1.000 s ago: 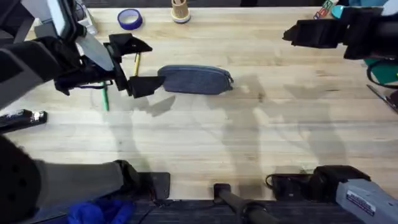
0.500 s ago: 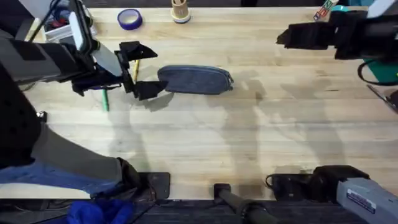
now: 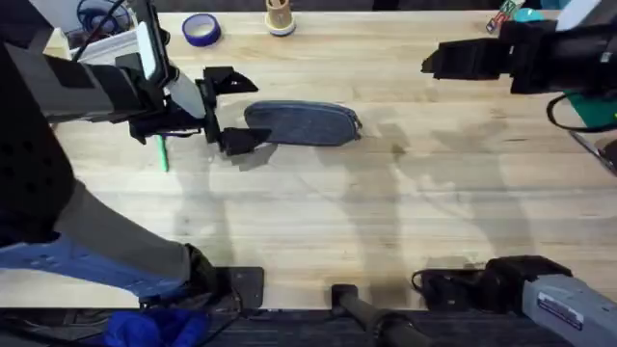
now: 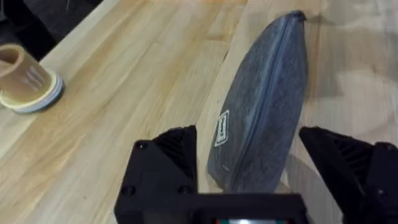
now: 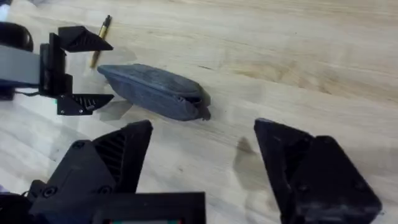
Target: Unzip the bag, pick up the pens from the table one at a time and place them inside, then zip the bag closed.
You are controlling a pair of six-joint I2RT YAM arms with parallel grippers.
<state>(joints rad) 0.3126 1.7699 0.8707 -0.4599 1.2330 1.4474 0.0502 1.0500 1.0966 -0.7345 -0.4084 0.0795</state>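
Bag point(image 3: 303, 123) lies zipped at upper centre of worktop point(image 3: 318, 231), long axis left-right; left end effector point(image 3: 227, 109), jaws apart, straddles its left end and is nearer, while right end effector point(image 3: 431, 62), jaws apart, hangs upper right.

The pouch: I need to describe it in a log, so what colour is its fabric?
Blue-grey, denim-like fabric on the pouch; the left wrist view shows it best.

A lab-type workbench is indicated by the pale plank table point(image 3: 318, 212), blue tape roll point(image 3: 201, 30) and cables point(image 3: 101, 19) at the edge.
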